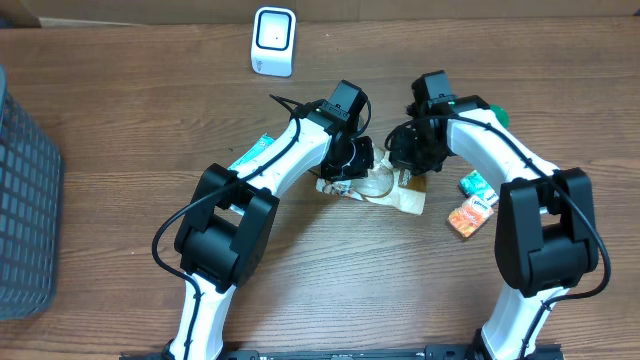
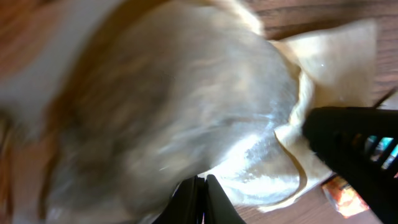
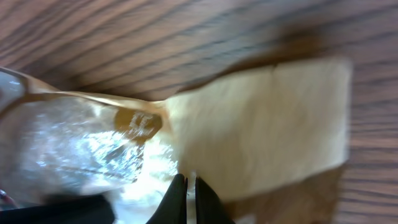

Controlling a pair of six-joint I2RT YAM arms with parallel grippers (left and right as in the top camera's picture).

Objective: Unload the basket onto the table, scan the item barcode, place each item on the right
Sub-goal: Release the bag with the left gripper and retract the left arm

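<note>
At the left edge of the surface (image 1: 120, 120) stands a dark mesh basket (image 1: 25, 190), well apart from the work. Near the far edge, a little left of centre, a small white scanner (image 1: 273, 40) stands upright with its face toward the arms. That is presumably where the barcode has to be shown.

In the middle of the surface the left gripper (image 1: 352, 165) reaches in. In its wrist view its jaws are pressed together, apparently on the thin film of the bag (image 1: 395, 195). The bag fills that view so closely that it blurs. The bag is tan paper with a clear, shiny window, and it sits between the two grippers, near the centre and nearer than the scanner.

Just right of it, the right gripper (image 1: 408, 150) has its jaws pressed together too. They seem to pinch the bag's far edge where the window meets the paper. Holding it from both sides probably serves to stretch the limp bag flat, so that a code can be read without creases. No barcode shows in any view, so I cannot tell which face carries it.

Toward the right edge lie a teal packet (image 1: 478, 184) and an orange packet (image 1: 468, 216), just beside each other and clear of the bag. They are likely waiting their turn.
</note>
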